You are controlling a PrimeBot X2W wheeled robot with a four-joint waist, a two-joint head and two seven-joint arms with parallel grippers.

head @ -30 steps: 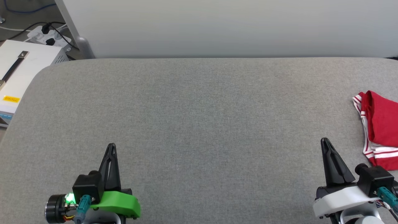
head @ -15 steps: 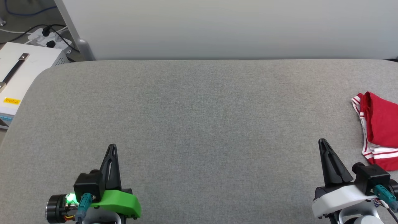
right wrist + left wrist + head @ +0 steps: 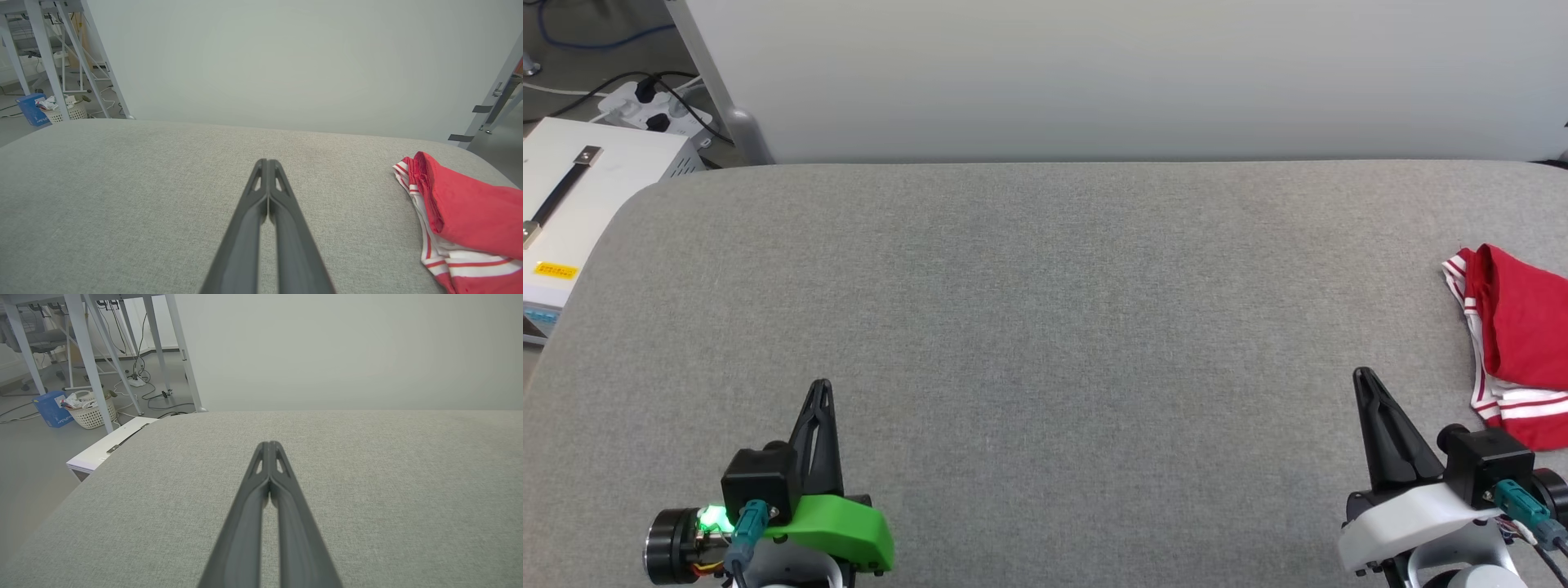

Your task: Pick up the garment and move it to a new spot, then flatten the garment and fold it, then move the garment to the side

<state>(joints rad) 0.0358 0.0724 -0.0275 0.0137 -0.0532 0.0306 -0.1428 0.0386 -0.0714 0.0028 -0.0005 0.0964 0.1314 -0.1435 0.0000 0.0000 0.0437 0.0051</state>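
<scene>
One wide bench (image 3: 1045, 327), covered in grey woven fabric with rounded corners, was seen from above. One pale, plain panel (image 3: 1094, 73) was stood along its far edge.

One garment (image 3: 1523, 327), a red jersey with red-and-white striped trim, was laid in a bunched fold at the bench's right edge, roughly midway between the far and near edges. It was cut off by the side of the head view. Its long axis was run from far to near, along that right edge. The striped trim was turned toward the bench's middle and its near end. No lettering could be made out.

One white case (image 3: 572, 212) with a dark strap handle and a yellow label was set on the floor past the bench's left edge.

Two grippers were held low over the near edge. The left gripper (image 3: 818, 385) was placed toward the near left corner, its dark fingers pressed together on nothing. The right gripper (image 3: 1362, 376) was placed toward the near right corner, near the garment but apart from it, clenched likewise and empty.

One white slatted basket (image 3: 92, 414) was stood on the floor beyond, with crumpled items inside that could not be identified. One blue box (image 3: 49, 410) was set just beside it.
</scene>
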